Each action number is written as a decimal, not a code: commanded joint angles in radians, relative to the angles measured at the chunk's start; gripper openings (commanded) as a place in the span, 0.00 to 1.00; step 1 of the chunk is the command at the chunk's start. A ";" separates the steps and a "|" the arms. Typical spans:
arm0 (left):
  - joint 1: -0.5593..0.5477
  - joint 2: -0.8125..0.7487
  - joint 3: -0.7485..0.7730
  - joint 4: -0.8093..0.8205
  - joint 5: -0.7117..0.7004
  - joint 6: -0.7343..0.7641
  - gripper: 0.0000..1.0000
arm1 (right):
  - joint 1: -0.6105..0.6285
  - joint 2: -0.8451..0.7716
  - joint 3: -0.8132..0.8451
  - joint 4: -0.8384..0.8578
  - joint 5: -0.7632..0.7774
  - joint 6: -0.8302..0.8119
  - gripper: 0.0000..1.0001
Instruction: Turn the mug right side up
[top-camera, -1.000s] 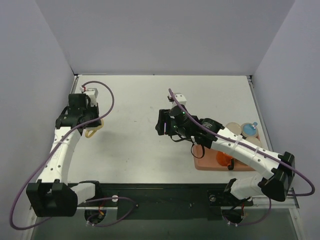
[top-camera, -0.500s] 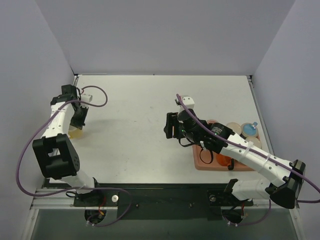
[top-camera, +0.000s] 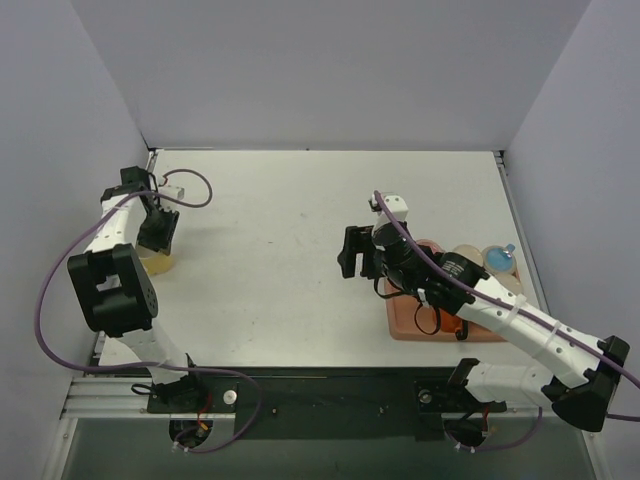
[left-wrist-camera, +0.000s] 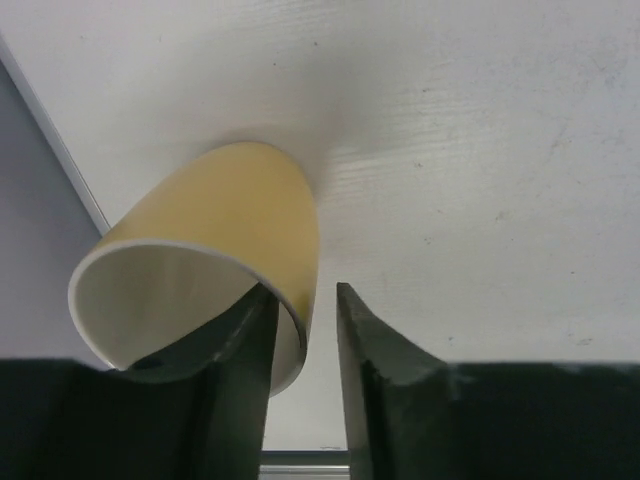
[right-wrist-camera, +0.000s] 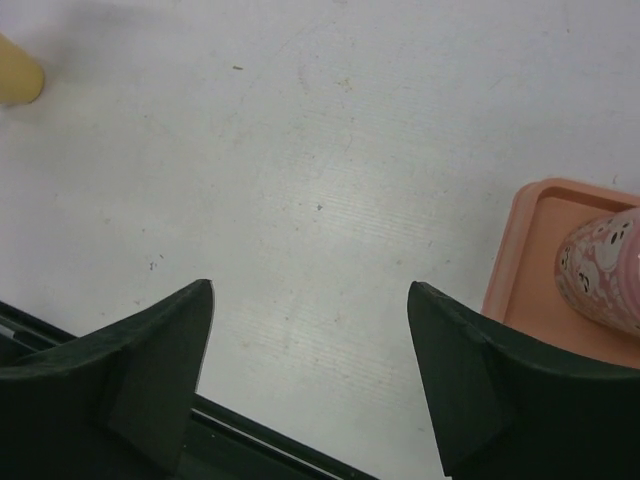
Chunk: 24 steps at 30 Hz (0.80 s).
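Spotter: Plain grey walls (top-camera: 330, 70) close in your white table (top-camera: 280, 210) on three sides.

Operator: Where is the mug?

Spotter: The yellow mug (left-wrist-camera: 235, 200) sits right at the fingertips of your left gripper (left-wrist-camera: 305, 298), near the table's left edge. Its white inside faces your wrist camera and its closed end is down against the table. Whether it stands fully upright or leans, neither view tells you.

Operator: Am I gripping it?

Spotter: Your jaws stand a narrow way apart and straddle the mug's wall at the rim. One finger (left-wrist-camera: 235, 390) is in the mouth, up against the wall. The other finger (left-wrist-camera: 375, 390) is outside, with a sliver of table showing between it and the wall. You are around the rim, not pinching it.

Operator: And the right side?

Spotter: Your right gripper (right-wrist-camera: 310, 290) hangs over the table with its jaws wide apart and only tabletop between them. Just to the right of its fingers lies a pink tray (right-wrist-camera: 515, 260), and a rounded pink thing (right-wrist-camera: 605, 265) with white marks shows in it. An orange thing (top-camera: 447, 318) sits on the tray too, partly under your right arm (top-camera: 510, 310). The mug is far to the left of that gripper, well apart from it.
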<state>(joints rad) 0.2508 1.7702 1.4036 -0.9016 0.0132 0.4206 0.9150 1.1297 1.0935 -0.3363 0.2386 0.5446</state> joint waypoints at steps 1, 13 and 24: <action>0.004 -0.018 0.029 0.026 0.031 0.046 0.49 | -0.054 -0.024 -0.017 -0.062 0.033 0.003 0.92; 0.002 -0.235 0.181 -0.046 0.209 -0.032 0.87 | -0.306 -0.172 -0.030 -0.587 0.307 0.128 0.81; -0.059 -0.417 0.063 0.029 0.340 -0.097 0.87 | -0.424 -0.332 -0.306 -0.710 0.327 0.423 0.68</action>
<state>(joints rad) 0.2100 1.3674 1.5169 -0.9123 0.2813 0.3500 0.5026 0.8173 0.8608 -0.9756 0.5205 0.8467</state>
